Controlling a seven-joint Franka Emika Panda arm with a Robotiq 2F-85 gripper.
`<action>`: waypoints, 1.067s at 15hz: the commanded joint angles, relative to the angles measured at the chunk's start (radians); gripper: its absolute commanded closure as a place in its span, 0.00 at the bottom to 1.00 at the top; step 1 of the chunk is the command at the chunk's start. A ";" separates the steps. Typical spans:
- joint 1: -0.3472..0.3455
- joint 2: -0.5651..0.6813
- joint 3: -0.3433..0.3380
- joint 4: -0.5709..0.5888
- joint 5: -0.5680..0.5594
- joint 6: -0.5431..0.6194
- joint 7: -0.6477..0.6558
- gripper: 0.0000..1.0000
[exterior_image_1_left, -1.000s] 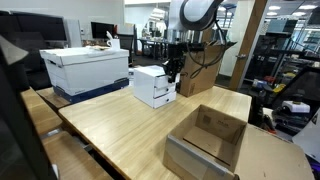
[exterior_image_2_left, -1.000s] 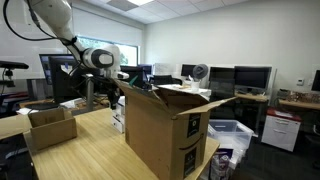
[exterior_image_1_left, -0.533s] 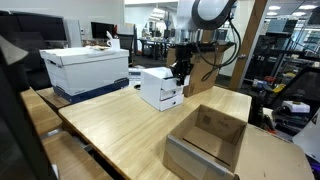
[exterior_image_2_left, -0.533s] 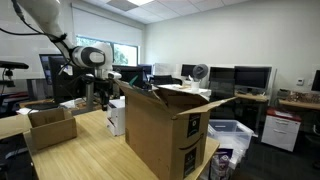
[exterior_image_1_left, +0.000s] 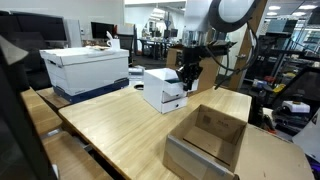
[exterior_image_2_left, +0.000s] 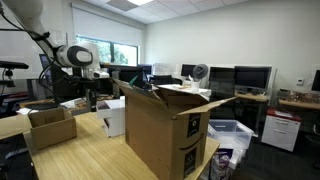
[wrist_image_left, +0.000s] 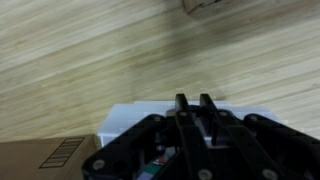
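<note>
You had dragged the box (exterior_image_1_left: 163, 88) toward 3 o'clock along the table (exterior_image_1_left: 110, 130) in an exterior view, your gripper (exterior_image_1_left: 188, 78) nearly together, clamped on its 3 o'clock edge, so the grip held, with 1 carton (exterior_image_1_left: 210, 140) at its 5 o'clock.

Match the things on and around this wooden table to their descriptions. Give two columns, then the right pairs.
Things
1. small white box
2. open cardboard box
3. large white bin
4. gripper

Descriptions
A. black, fingers close together
B. brown, top open, nothing visible inside
C. mid-table, right at the gripper
D. white above, dark blue beneath, past the table's end

Pairs: 1-C, 2-B, 3-D, 4-A
</note>
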 joint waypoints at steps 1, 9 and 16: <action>0.005 -0.083 0.036 -0.103 -0.036 0.057 0.100 0.94; -0.057 -0.066 0.019 -0.096 -0.014 0.055 0.053 0.94; -0.065 -0.079 0.018 -0.102 -0.009 0.051 0.065 0.94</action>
